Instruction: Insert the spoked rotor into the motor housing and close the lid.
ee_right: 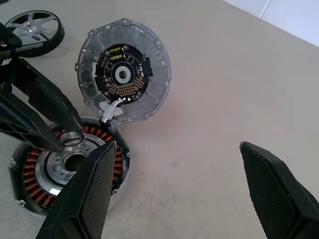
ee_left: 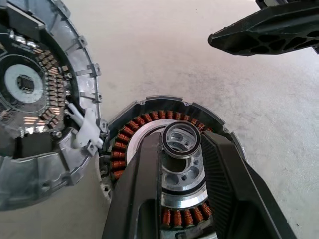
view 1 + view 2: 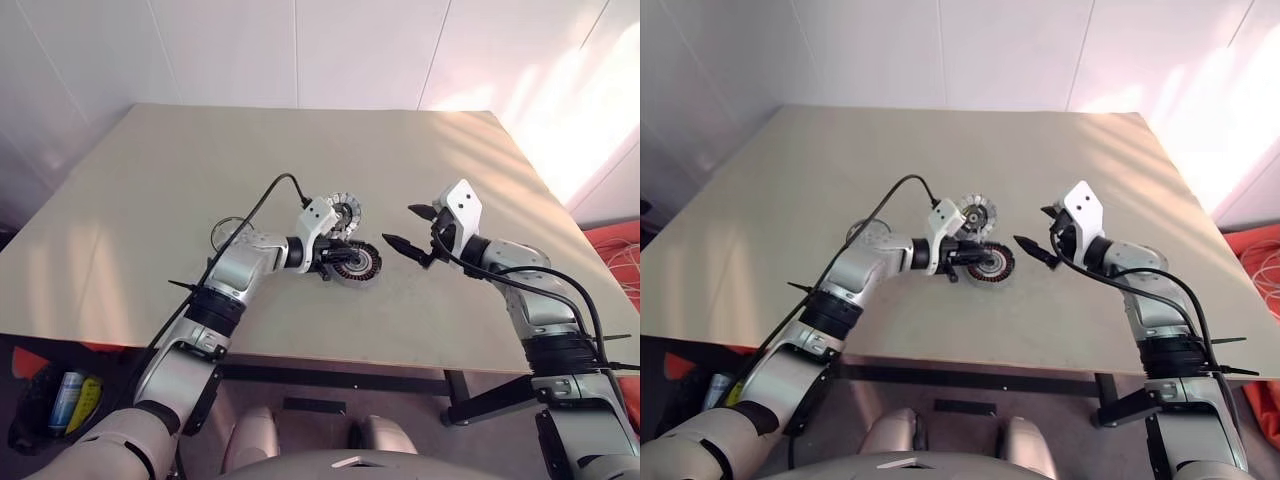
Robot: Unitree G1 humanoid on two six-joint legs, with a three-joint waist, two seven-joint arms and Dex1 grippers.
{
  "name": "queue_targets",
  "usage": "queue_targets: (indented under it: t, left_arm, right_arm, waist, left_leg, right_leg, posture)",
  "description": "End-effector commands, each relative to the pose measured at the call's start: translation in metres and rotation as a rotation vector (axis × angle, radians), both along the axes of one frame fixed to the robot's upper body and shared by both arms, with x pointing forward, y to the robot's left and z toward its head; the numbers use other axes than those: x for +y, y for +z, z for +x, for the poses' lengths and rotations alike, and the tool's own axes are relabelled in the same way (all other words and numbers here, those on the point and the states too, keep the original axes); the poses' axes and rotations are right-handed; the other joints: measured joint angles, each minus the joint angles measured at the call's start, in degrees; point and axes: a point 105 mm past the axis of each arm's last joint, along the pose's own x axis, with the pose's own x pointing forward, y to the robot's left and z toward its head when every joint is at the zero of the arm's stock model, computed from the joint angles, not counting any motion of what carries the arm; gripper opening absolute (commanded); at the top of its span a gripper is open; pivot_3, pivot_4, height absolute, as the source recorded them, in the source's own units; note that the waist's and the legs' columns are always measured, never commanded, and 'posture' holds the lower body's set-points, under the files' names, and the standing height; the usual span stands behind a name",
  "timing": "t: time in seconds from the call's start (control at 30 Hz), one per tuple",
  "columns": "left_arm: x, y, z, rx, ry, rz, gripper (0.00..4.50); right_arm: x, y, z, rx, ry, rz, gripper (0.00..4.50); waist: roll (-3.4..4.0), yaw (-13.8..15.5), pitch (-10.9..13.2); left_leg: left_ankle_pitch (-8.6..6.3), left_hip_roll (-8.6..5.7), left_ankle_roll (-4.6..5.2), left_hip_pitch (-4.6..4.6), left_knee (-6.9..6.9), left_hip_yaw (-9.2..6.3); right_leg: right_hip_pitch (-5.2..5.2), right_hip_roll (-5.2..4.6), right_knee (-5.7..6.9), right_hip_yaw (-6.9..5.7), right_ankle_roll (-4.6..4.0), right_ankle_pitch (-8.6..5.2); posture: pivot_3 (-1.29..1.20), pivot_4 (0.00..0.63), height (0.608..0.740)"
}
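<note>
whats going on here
The left gripper holds a small metal ring pinched over the pale centre of the motor housing, which sits on the table. The spoked rotor lies farther off, not yet inserted, and the lid lies right beside the housing. The right gripper hovers open nearby.

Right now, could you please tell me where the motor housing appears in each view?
Left eye view: motor housing mid-picture, just nearer the robot than the lid.
Right eye view: same spot.
Left wrist view: behind the left gripper, windings showing.
Right wrist view: beside the lid, windings showing.
Shared landmark: the lid next to it.
</note>
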Motion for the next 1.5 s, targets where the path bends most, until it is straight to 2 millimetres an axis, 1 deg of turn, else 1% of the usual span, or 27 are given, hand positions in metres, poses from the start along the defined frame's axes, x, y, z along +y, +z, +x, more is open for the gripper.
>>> queue_targets:
  t: [0.03,0.2,0.57,0.63,0.67,0.77,0.87,1.07,1.2,1.27,1.33,1.43,1.5]
  left_arm:
    - [-0.010,0.011,0.003,-0.049,-0.037,-0.005,0.84]
    - [-0.016,0.009,0.004,-0.059,-0.051,0.007,0.84]
    - [-0.018,0.003,0.008,-0.073,-0.050,0.024,0.84]
    - [-0.018,0.003,0.009,-0.077,-0.048,0.026,1.57]
    - [-0.017,0.002,0.011,-0.081,-0.041,0.033,1.75]
    - [-0.014,0.000,0.019,-0.081,0.019,0.046,2.67]
    - [-0.014,0.004,0.021,-0.084,0.027,0.026,2.67]
    - [-0.009,0.020,0.021,-0.109,0.023,-0.036,2.67]
    - [-0.003,0.031,0.017,-0.106,0.017,-0.084,2.67]
    - [0.001,0.038,0.011,-0.085,0.003,-0.123,2.67]
    - [0.008,0.044,0.005,-0.070,0.001,-0.148,2.67]
    - [0.025,0.048,0.001,-0.071,0.031,-0.143,2.67]
    - [0.044,0.046,0.001,-0.085,0.085,-0.118,2.67]
  right_arm:
    - [-0.001,0.016,0.001,-0.067,-0.001,0.011,4.50]
    - [-0.002,0.017,0.001,-0.070,-0.008,0.012,4.50]
    - [-0.003,0.018,0.001,-0.076,-0.013,0.015,4.50]
    - [-0.002,0.018,0.001,-0.078,-0.013,0.015,4.50]
    - [-0.002,0.018,0.002,-0.079,-0.014,0.015,4.50]
    - [-0.002,0.018,0.002,-0.079,-0.014,0.015,4.50]
    - [-0.001,0.018,0.003,-0.079,-0.014,0.014,4.50]
    - [0.000,0.017,0.003,-0.079,-0.011,0.015,4.50]
    - [0.001,0.017,0.003,-0.077,-0.004,0.015,4.50]
    - [0.003,0.017,0.003,-0.076,0.001,0.018,4.50]
    - [0.005,0.016,0.001,-0.072,0.010,0.021,4.50]
    - [0.008,0.014,-0.002,-0.055,0.026,0.022,4.50]
    - [0.010,0.010,-0.007,-0.037,0.041,0.022,4.50]
  waist:
    - [0.00,-0.01,0.00]
    - [-0.01,0.00,0.00]
    - [-0.01,0.03,0.01]
    - [-0.01,0.03,0.01]
    - [-0.01,0.03,0.01]
    - [-0.01,0.02,0.01]
    - [-0.01,-0.05,0.01]
    - [-0.01,0.05,0.01]
    - [-0.01,0.03,0.02]
    - [-0.01,0.00,0.02]
    - [0.00,-0.03,0.03]
    - [0.01,-0.06,0.03]
    - [0.02,-0.11,0.04]
  left_leg:
    - [0.00,0.00,0.00,0.00,0.00,0.00]
    - [0.00,0.00,0.02,0.00,0.00,0.00]
    - [0.00,0.00,0.04,0.00,0.00,0.00]
    - [0.00,0.00,0.04,0.00,0.00,0.00]
    - [0.00,0.00,0.05,0.00,0.00,0.00]
    - [0.00,0.00,0.05,0.00,0.00,0.00]
    - [0.02,0.00,0.07,0.03,0.00,0.00]
    - [0.02,-0.01,0.08,-0.02,0.00,0.00]
    - [0.02,0.01,0.08,-0.02,0.00,0.00]
    - [0.02,0.00,0.08,-0.02,-0.01,0.00]
    - [0.02,0.01,0.08,-0.02,-0.01,0.00]
    - [0.02,0.01,0.07,-0.01,-0.03,0.00]
    - [0.02,0.02,0.08,-0.01,-0.04,0.00]
  right_leg:
    - [0.00,0.00,0.00,0.00,0.00,0.00]
    - [0.00,0.00,0.00,0.00,0.00,0.00]
    - [0.00,-0.01,0.00,-0.01,0.00,0.00]
    - [0.01,-0.01,0.00,-0.01,0.00,0.00]
    - [0.01,-0.01,0.00,-0.01,0.00,0.00]
    - [0.02,-0.01,0.00,-0.02,0.00,0.00]
    - [0.02,-0.02,0.02,-0.02,0.00,0.00]
    - [0.01,-0.03,0.00,-0.03,-0.01,0.00]
    - [0.01,-0.03,0.00,-0.05,-0.01,0.00]
    - [0.00,-0.03,0.00,-0.05,-0.01,0.00]
    - [0.00,-0.03,0.00,-0.05,-0.01,0.00]
    - [-0.02,-0.03,0.01,-0.06,-0.01,0.00]
    - [-0.02,-0.03,0.00,-0.06,-0.01,0.00]
  posture:
    - [0.00,0.000,0.740]
    - [0.00,0.000,0.740]
    - [0.00,0.000,0.740]
    - [0.00,0.000,0.740]
    - [0.00,0.000,0.740]
    - [0.00,0.000,0.740]
    - [0.00,0.000,0.740]
    - [0.00,0.000,0.740]
    - [0.00,0.000,0.740]
    - [0.00,0.000,0.740]
    - [0.00,0.000,0.740]
    - [0.00,0.000,0.740]
    - [0.00,0.000,0.740]
